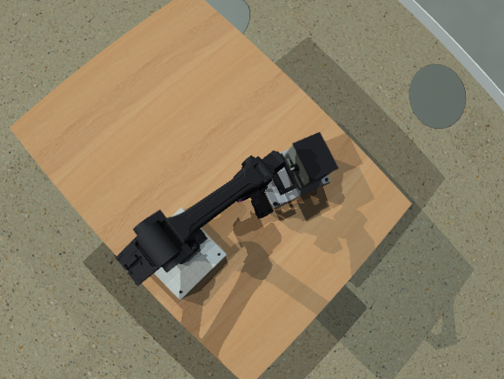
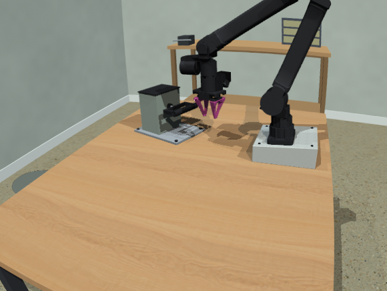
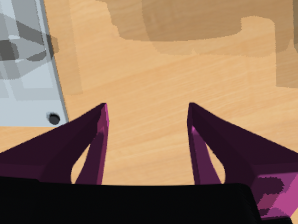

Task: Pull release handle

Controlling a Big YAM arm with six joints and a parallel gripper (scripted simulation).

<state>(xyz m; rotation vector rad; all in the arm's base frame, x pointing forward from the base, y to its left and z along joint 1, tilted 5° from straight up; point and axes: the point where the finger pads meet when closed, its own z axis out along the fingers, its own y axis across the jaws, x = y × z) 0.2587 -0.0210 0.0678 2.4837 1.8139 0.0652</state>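
Note:
The release handle (image 2: 178, 109) is a black bar that sticks out from the front of a grey box with a black lid (image 2: 157, 107). The box stands on a light grey baseplate (image 2: 173, 133), whose corner shows at the left of the wrist view (image 3: 27, 63). My gripper (image 2: 210, 108) has purple fingers that point down and stand half open, with only bare table between them (image 3: 147, 139). It hangs just to the right of the handle's outer end, above the table, touching nothing. From above, the arm (image 1: 217, 202) hides the fingers and part of the baseplate.
The arm's white base block (image 2: 285, 151) stands at the right of the table. A wooden shelf (image 2: 250, 47) with a small dark box and a framed panel stands behind the table. A grey wall runs along the left.

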